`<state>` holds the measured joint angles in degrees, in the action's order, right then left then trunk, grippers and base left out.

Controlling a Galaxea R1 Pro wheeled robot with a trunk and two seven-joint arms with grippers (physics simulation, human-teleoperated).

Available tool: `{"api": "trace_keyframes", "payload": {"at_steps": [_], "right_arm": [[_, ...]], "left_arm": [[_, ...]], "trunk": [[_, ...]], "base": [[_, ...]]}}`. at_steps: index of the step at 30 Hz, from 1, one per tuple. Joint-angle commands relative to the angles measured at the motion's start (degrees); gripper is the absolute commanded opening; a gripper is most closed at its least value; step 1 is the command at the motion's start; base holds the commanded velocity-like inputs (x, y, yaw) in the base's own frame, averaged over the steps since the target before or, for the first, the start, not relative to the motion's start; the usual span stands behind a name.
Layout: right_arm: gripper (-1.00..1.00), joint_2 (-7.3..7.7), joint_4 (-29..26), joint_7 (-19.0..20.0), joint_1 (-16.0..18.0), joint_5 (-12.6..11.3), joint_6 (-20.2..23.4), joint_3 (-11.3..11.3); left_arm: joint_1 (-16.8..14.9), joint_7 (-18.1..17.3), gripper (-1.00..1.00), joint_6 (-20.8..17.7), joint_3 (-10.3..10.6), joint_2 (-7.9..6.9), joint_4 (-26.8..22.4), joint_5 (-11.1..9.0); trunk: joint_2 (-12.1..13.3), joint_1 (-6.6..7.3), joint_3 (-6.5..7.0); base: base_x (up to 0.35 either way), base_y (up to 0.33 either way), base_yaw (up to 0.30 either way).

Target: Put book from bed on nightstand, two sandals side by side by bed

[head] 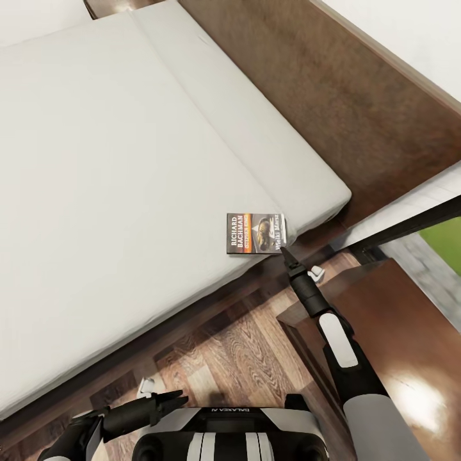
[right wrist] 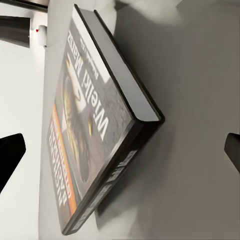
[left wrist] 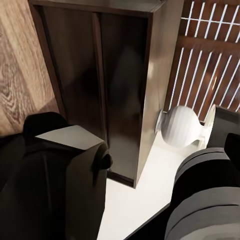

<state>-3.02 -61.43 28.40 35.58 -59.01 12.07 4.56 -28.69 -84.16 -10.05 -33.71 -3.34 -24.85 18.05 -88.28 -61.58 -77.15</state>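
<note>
The book (head: 256, 234) lies flat on the pale grey mattress of the bed (head: 115, 166), close to its near corner, cover up. My right gripper (head: 287, 248) reaches to the book's right edge. In the right wrist view the book (right wrist: 95, 125) lies between the two wide-apart fingertips (right wrist: 11, 155), so my right gripper (right wrist: 122, 152) is open around it. The nightstand (head: 410, 333) stands right of the arm, beside the bed. My left gripper (head: 174, 400) hangs low over the floor, its fingers slightly apart and empty. The sandals are in view on the floor.
The dark headboard (head: 333, 96) runs along the wall behind the mattress. A window (head: 442, 237) with grass outside lies at the right. Wood-plank floor (head: 237, 358) separates the bed frame from my base. The left wrist view faces a dark wooden cabinet (left wrist: 120, 90) and a slatted fence (left wrist: 210, 55).
</note>
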Motion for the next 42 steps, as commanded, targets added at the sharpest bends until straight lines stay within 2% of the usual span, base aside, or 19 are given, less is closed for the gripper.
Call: {"api": "trace_keyframes", "payload": {"at_steps": [1, 28, 42], "right_arm": [[1.00, -0.06, 0.0, 0.2, 0.0, -0.6, 0.6, 0.2], [1.00, -0.06, 0.2, 0.2, 0.0, -0.6, 0.6, 0.2], [1.00, -0.06, 0.2, 0.2, 0.0, -0.6, 0.6, 0.2]], "left_arm": [[-0.1, -0.4, 1.00, -0.6, -0.5, 0.03, 0.0, 0.6], [-0.1, -0.4, 1.00, -0.6, -0.5, 0.08, 0.0, 0.6], [-0.1, -0.3, 1.00, -0.6, -0.5, 0.09, 0.0, 0.6]], "trunk": [[0.0, 0.00, -0.02], [0.0, 0.00, -0.02], [0.0, 0.00, -0.02]], "base": [[0.000, 0.176, 0.000], [0.000, 0.021, 0.000], [0.070, 0.000, 0.000]]}}
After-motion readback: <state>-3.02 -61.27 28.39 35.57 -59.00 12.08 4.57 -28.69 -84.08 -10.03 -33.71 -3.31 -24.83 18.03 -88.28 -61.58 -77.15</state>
